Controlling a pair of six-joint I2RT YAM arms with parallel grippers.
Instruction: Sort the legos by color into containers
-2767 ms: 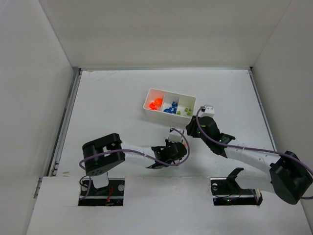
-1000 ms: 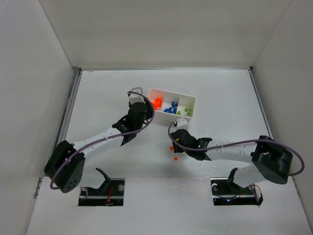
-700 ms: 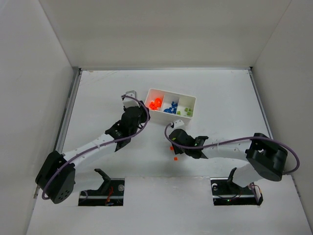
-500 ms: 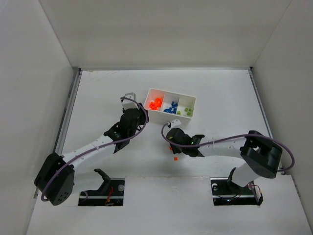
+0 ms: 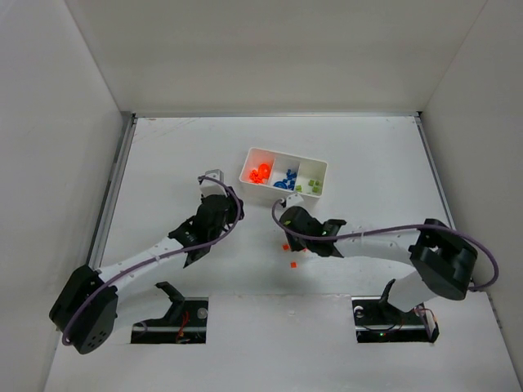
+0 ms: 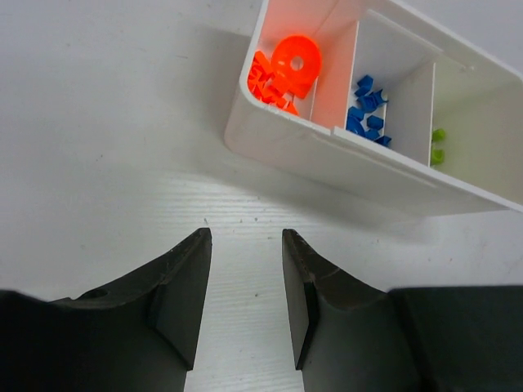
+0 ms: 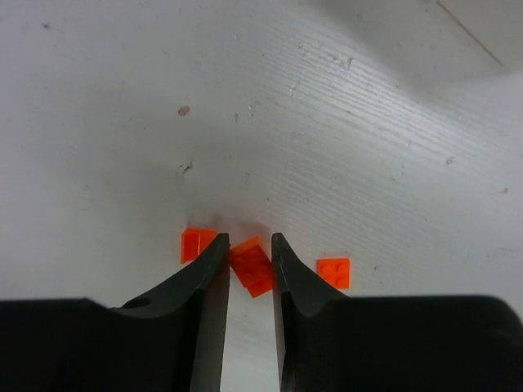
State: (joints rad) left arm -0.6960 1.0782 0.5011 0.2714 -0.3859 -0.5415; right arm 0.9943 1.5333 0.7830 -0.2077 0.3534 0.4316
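My right fingers (image 7: pixel 248 245) are pinched on an orange lego (image 7: pixel 253 269) that lies tilted on the desk (image 7: pixel 343 122). A second orange piece (image 7: pixel 196 244) sits just outside the left fingertip, and a third orange piece (image 7: pixel 333 272) just beside the right one. My left fingers (image 6: pixel 244 241) hang parted and empty over the desk, near the tray (image 6: pixel 327 155). From that wrist camera, its compartments hold orange legos (image 6: pixel 282 73) on the left, blue legos (image 6: pixel 365 114) in the middle and green legos (image 6: pixel 439 145) on the right.
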